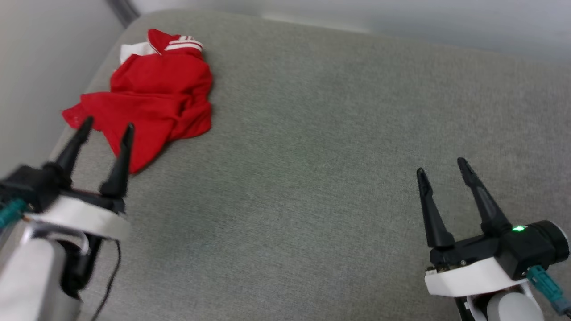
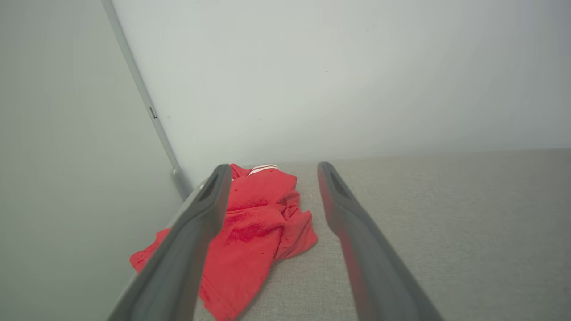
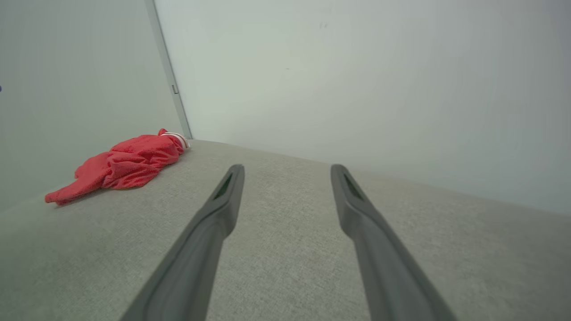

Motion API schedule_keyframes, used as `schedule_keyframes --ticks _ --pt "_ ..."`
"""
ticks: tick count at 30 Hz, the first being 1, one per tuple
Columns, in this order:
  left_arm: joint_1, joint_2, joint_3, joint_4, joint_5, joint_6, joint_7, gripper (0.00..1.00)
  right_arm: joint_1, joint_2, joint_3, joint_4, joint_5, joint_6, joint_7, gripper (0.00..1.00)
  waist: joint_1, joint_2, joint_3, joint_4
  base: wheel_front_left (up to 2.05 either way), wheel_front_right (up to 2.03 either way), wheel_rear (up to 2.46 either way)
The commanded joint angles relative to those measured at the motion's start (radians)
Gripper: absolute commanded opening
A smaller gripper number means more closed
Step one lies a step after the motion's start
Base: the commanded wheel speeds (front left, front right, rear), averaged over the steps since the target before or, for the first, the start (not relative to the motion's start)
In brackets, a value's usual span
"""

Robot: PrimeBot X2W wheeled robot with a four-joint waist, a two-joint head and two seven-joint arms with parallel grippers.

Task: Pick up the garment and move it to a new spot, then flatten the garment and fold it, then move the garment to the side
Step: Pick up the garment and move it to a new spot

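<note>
Starting at the left gripper with its two long dark fingers: spread wide, gripping nothing, hanging just short of the near hem of the crumpled red jersey-style garment with a white sleeve and red-white striped trim. Looks like the very first pick, so nothing of the job done yet. Best bet imo: leave those jaws wide on the way in, drop low, aim for a thick ridge of folds rather than the thin flat flap nearest the tips, and pinch several layers at once. Avoid digging into the grey woven fabric surface underneath, or snagging a single layer and just dragging the heap. Worth lifting straight up before carrying toward the open middle, given the pale wall right beside the heap on the left. Same story on the right gripper: also wide apart, holding nothing, parked over bare fabric at the lower right. Now for placement: bunched up at the far left corner of the surface, one red tip right at the left edge, just ahead of the left fingertips. Tips overlapping the near red edge in the head view, but no visible contact. From the left wrist, sitting low between the two fingers and spilling left, partly hidden behind the left one. Well apart from the right gripper, way off to its left by the corner. No lettering or number visible, so probably face down or folded in.
</note>
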Motion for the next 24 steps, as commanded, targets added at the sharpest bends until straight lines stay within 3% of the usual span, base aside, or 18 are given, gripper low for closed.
schedule_keyframes --ticks 1,6,12,18,24 --pt "-0.037 0.018 0.000 0.009 -0.020 -0.002 0.010 1.00 -0.020 -0.004 -0.004 -0.009 -0.006 0.000 -0.002 1.00 -0.0001 0.0000 0.084 -0.056 0.00 0.00 0.00" --pt "-0.269 0.212 -0.057 0.152 -0.268 -0.001 0.238 1.00 -0.051 -0.016 -0.009 -0.054 -0.029 0.000 -0.002 1.00 -0.0001 0.0000 0.185 -0.101 0.00 0.00 0.00" --pt "-0.468 0.373 -0.121 0.299 -0.594 -0.001 0.597 1.00 -0.076 -0.019 -0.025 -0.085 -0.043 0.000 -0.002 1.00 -0.0001 0.0000 0.287 -0.157 0.00 0.00 0.00" --pt "-0.559 0.461 -0.165 0.381 -0.762 -0.001 0.833 1.00 -0.085 -0.013 -0.043 -0.103 -0.044 0.000 -0.002 1.00 -0.0001 0.0000 0.369 -0.198 0.00 0.00 0.00" --pt "-0.604 0.475 -0.219 0.462 -0.788 -0.001 0.913 1.00 -0.092 -0.008 -0.054 -0.103 -0.045 -0.001 -0.001 1.00 -0.0001 0.0000 0.418 -0.223 0.00 0.00 0.00"
